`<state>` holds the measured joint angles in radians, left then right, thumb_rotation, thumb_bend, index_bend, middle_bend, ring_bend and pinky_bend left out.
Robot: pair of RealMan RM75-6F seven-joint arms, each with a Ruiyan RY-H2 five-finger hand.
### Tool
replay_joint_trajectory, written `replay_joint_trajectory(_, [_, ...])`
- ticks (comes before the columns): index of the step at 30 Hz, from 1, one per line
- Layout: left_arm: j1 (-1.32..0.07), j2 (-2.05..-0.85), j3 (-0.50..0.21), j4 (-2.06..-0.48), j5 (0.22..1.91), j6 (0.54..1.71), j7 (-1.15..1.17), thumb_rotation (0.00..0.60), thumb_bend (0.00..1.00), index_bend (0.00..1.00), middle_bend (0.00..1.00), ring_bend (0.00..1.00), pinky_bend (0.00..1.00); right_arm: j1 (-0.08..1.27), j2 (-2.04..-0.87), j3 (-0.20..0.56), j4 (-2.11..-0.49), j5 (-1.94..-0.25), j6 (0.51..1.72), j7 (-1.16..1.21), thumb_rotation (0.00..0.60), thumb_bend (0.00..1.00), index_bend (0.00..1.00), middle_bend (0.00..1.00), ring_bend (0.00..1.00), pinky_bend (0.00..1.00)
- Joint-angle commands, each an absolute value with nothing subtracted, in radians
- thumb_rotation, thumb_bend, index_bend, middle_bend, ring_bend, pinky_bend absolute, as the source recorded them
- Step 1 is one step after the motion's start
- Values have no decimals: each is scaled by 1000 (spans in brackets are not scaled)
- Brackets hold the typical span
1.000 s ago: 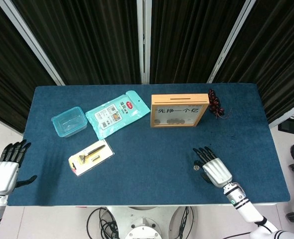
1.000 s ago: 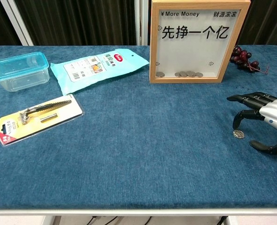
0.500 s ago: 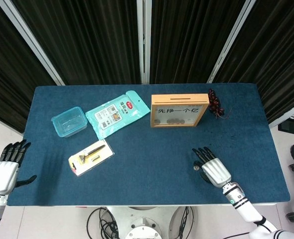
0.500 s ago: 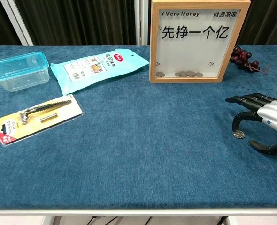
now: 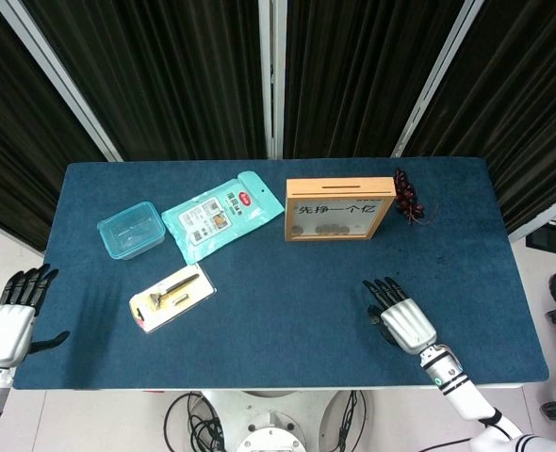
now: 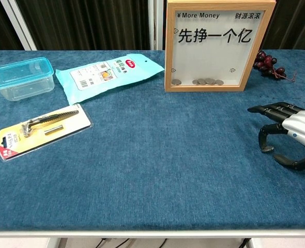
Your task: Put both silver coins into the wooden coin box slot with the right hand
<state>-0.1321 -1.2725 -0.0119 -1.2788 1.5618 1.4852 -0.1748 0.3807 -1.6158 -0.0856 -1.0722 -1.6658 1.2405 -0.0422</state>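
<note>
The wooden coin box (image 5: 339, 209) (image 6: 219, 46) stands upright at the back centre-right of the blue table, with several coins lying behind its window. My right hand (image 5: 402, 320) (image 6: 289, 129) rests on the front right of the table. One of its fingers (image 6: 266, 144) curls down onto the cloth where a silver coin lay, and the coin itself is hidden under it. The thumb stays apart below. No other loose coin shows on the table. My left hand (image 5: 14, 315) hangs off the table's left front corner with its fingers spread, holding nothing.
A bunch of dark grapes (image 5: 408, 196) (image 6: 269, 64) lies right of the box. A teal wipes pack (image 5: 221, 215) (image 6: 108, 75), a clear plastic container (image 5: 132, 229) (image 6: 22, 78) and a carded razor (image 5: 172, 297) (image 6: 41, 129) occupy the left half.
The right hand's curled finger has come down over the silver coin, which showed beside the fingertip before and is now covered. The left hand has not moved.
</note>
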Motion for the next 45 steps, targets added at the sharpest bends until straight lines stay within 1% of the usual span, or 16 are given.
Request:
replay_joint_trajectory(1, [-132,-1274,-12,-1275,1562,1485,-178,600,1,0,0,0,0,381,-1618,-84,-1069,-1666,1241,-44,600,346,478,36,0,0])
replay_joint_trajectory(8, [-132,-1279,-10,-1260,1561,1482,-196,600,1,0,0,0,0,382,-1625,-80,-1059,-1664,1239,-52,600,348,498,36,0,0])
replay_joint_trajectory(15, [-133,-1283,-9,-1248,1561,1480,-209,600,1,0,0,0,0,383,-1630,-80,-1044,-1672,1247,-61,600,347,499,36,0,0])
replay_joint_trajectory(36, [-127,-1283,-3,-1247,1566,1490,-223,600,1,0,0,0,0,390,-1640,-92,-1012,-1708,1280,-16,600,352,438,37,0,0])
replay_joint_trajectory(45, [-127,-1279,-2,-1254,1565,1486,-223,600,1,0,0,0,0,395,-1649,-96,-997,-1722,1295,17,600,359,490,46,0,0])
